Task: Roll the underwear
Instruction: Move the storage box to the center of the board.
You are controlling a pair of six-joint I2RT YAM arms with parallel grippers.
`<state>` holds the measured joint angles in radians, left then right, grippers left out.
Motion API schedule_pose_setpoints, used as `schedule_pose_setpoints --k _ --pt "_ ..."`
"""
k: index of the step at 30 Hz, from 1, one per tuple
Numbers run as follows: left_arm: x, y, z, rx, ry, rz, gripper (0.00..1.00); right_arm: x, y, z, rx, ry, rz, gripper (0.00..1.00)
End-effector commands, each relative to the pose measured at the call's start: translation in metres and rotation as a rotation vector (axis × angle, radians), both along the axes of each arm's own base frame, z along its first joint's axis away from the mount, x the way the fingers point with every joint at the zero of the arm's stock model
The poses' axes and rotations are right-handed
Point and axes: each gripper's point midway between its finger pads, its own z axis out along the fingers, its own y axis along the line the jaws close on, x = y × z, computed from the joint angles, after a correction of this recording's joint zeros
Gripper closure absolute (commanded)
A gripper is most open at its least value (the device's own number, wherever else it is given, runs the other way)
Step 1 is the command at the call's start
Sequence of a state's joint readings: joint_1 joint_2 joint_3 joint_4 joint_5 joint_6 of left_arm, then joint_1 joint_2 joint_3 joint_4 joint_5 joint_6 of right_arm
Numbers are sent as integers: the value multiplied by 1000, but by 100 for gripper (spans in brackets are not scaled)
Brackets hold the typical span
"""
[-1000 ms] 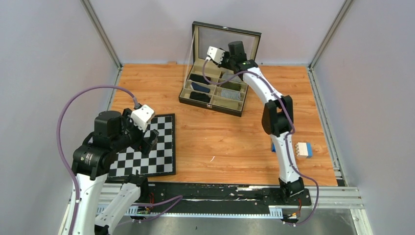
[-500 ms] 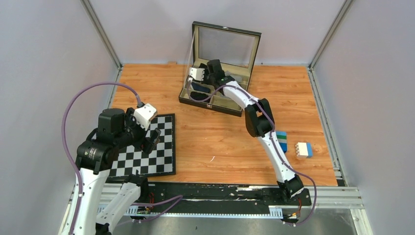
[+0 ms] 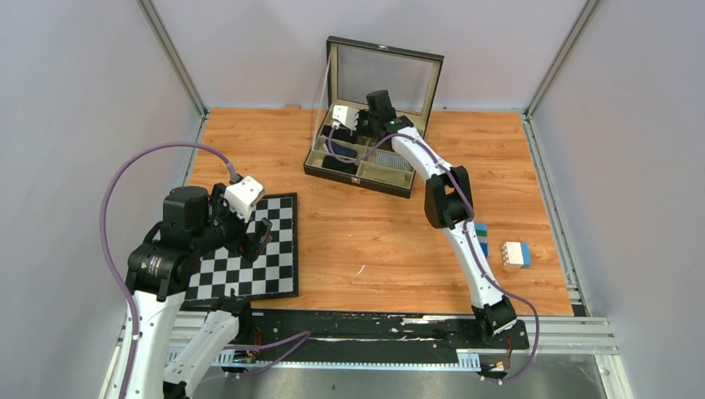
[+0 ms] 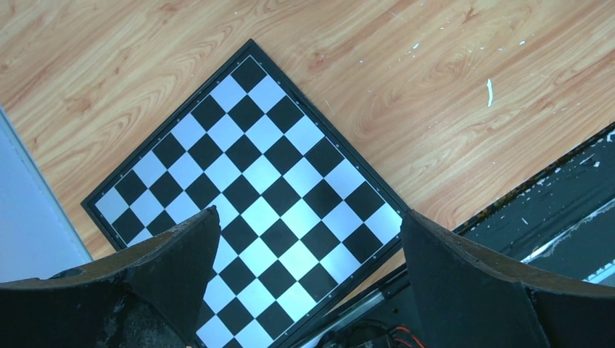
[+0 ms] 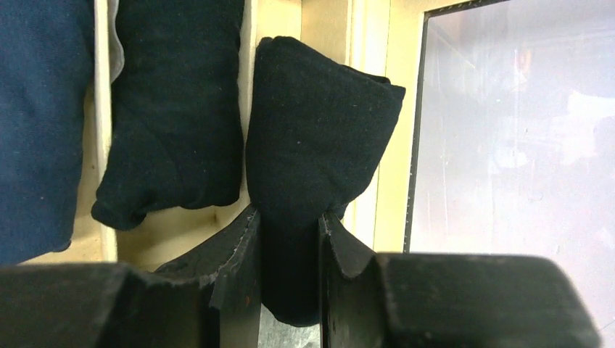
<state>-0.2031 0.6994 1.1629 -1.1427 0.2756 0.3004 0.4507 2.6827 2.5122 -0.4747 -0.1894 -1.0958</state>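
Wood-grain surface (image 3: 374,216) carries a black-and-white chessboard (image 3: 274,258) at 8 o'clock and a dark compartment box (image 3: 357,177) at 12 o'clock, its glass lid (image 3: 387,75) upright. Over the chessboard hangs the left hand (image 4: 308,216), fingers spread wide with nothing between them. At the box's back row, beside the lid, the right hand (image 5: 289,216) pinches the underwear (image 5: 312,138), a compact black bundle next to another dark roll (image 5: 174,109). A small blue-and-white block (image 3: 515,253) sits at 4 o'clock.
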Motion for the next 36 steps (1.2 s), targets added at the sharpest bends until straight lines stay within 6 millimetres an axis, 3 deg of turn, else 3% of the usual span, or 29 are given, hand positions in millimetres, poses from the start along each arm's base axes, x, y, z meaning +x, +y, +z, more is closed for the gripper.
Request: schedule_pose_setpoints --k 1,6,8,17,22,29,36 --pt "3 -3 4 -29 -19 1 0 -15 -5 -15 63 150 3 100" --pt "4 -3 4 -29 -16 3 0 -24 -6 -27 92 224 32 99" --pt "4 -4 3 -30 -10 -5 0 -32 -5 -35 84 261 56 93" --pt "10 -5 -2 -38 6 12 0 -96 -4 -72 -1 505 157 99" --pt "8 -7 0 -49 2 0 0 -117 -6 -67 -3 583 133 100" --pt "5 -9 3 -59 -10 -11 0 -168 -11 -56 -41 745 137 100" --pt "4 -15 3 -83 0 -30 0 -171 -13 -53 -36 766 104 100"
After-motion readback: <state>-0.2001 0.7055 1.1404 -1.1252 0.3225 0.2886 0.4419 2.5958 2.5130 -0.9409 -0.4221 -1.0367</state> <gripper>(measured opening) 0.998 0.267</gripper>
